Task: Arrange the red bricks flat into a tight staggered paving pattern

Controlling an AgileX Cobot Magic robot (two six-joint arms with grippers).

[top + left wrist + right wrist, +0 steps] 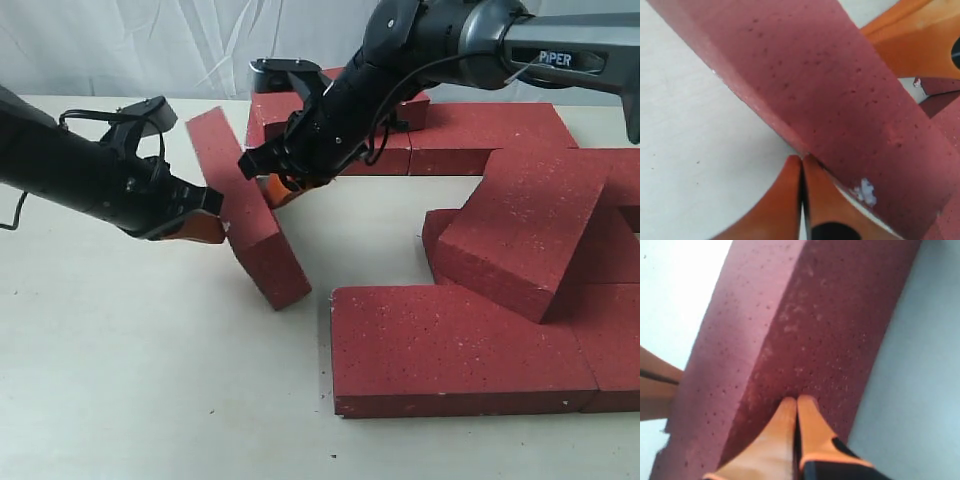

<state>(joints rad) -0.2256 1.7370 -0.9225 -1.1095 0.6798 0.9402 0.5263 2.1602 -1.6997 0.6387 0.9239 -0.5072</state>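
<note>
Between my two pincers, a tilted brick (245,205) stands on edge on the tabletop (140,380). Left pincer (213,222) and right pincer (268,180): tips together, pushing opposite faces, clamping nothing. Judged heavy, stiff, rough; grip across its thickness. Matte pale surface; laid bricks (450,350) nearby, white drape (120,50) behind

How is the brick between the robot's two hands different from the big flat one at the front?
The tipped brick stands up on an edge; the front brick lies flat on the table. The left fingers and right fingers, both shut, press the tipped brick from either side; neither is at the front brick. Both are dark red with pale speckles.
</note>
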